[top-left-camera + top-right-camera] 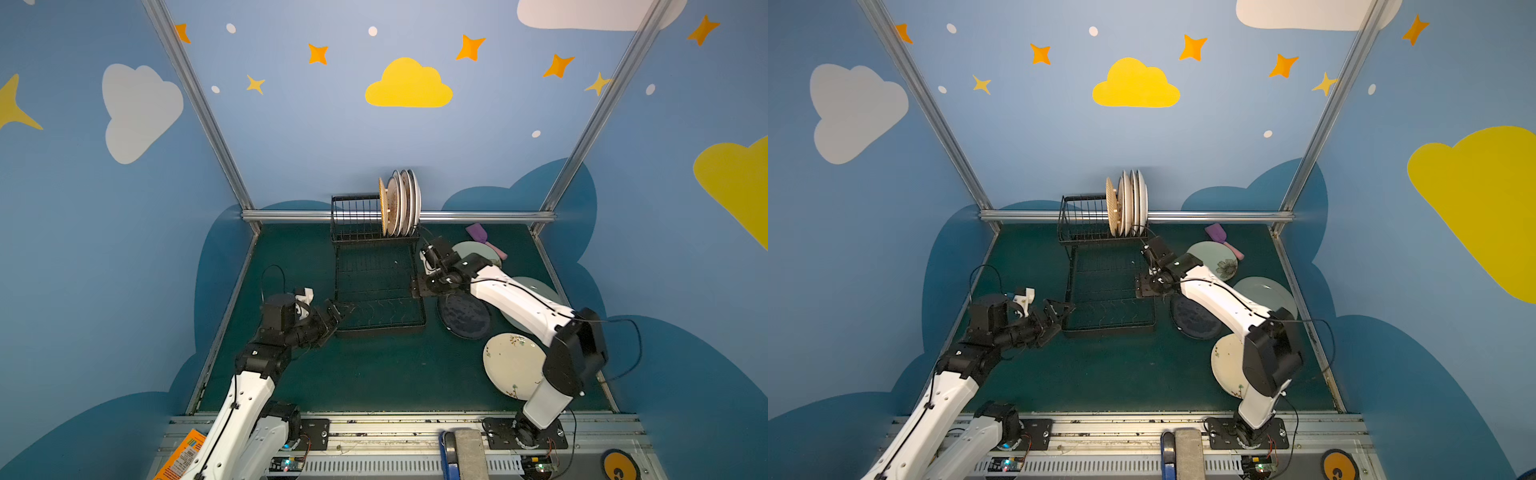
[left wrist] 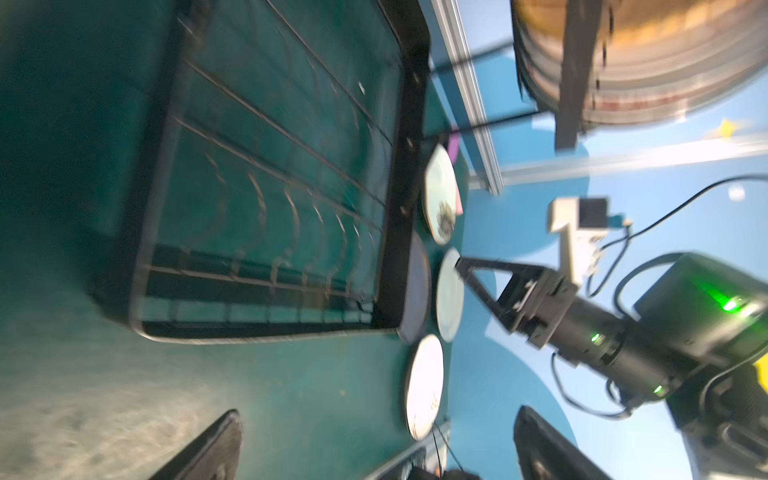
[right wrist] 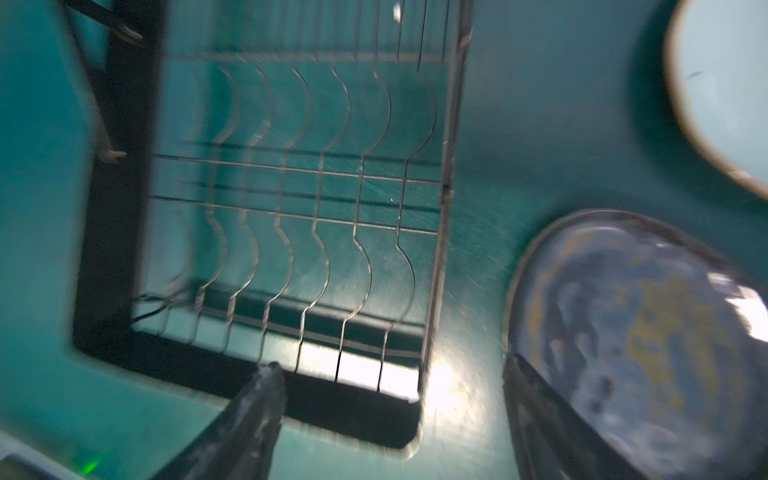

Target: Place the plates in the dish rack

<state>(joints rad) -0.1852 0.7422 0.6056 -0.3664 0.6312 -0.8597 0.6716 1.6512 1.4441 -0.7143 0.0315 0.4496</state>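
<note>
**Dish rack** (image 1: 355, 216): black wire, two levels, at the back middle of the green table (image 1: 353, 374). The slotted upper tier stands against the back rail. The flat lower tray (image 1: 380, 330) reaches toward the front.

**Racked plates** (image 1: 401, 203): a tight upright row at the right end of the upper tier. The orange woven-pattern plate (image 1: 382, 205) is at the row's left end, with white ones to its right. Four or five in all; I cannot count them exactly.

**Dark navy plate** (image 1: 463, 318): flat on the table, just beside the lower tray's right front corner.

**Pale green flower plate** (image 1: 1214, 259): flat, right of the rack near the back, partly behind the right arm.

**Plain pale green plate** (image 1: 1262, 293): flat, nearer the table's right edge, largely hidden by the same arm.

**Cream floral plate** (image 1: 513, 363): flat at front right, its right side covered by the arm.

**Purple-and-pink spatula** (image 1: 478, 233): back right, with its pink handle at the flower plate's far rim.

**Right gripper** (image 1: 419, 287): over the lower tray's right side, between the tray and the navy plate. In the wrist view its fingers (image 3: 253, 415) stand apart with nothing between them.

**Left gripper** (image 1: 347, 309): raised at the lower tray's left front corner. Its fingers (image 2: 208, 449) are spread wide and hold nothing.
</note>
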